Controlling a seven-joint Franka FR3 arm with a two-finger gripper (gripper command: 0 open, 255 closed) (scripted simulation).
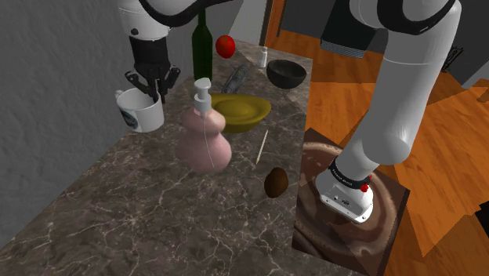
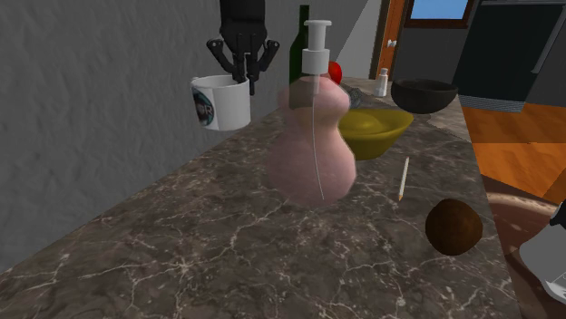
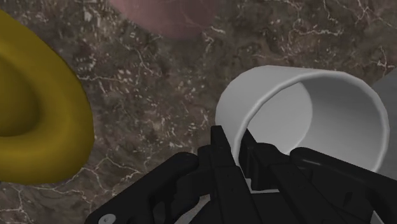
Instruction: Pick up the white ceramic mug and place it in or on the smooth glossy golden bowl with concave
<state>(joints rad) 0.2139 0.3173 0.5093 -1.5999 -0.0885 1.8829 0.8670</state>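
1. White cylindrical mug [image 1: 142,114] is hanging over the marble counter's [image 1: 157,212] wall edge, our black gripper [image 1: 150,92] pinching its rim.
2. We are risking that thin pinch slipping before reaching the glossy golden bowl [image 1: 240,114].

Close beside the yellow bowl [image 1: 247,111]: pink pump bottle [image 1: 202,145], green bottle [image 1: 202,47]

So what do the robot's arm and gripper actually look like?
The arm is glossy white, built of rounded tubular links with dark bands at the joints. The gripper is all black, with two slim fingers on a chunky body.
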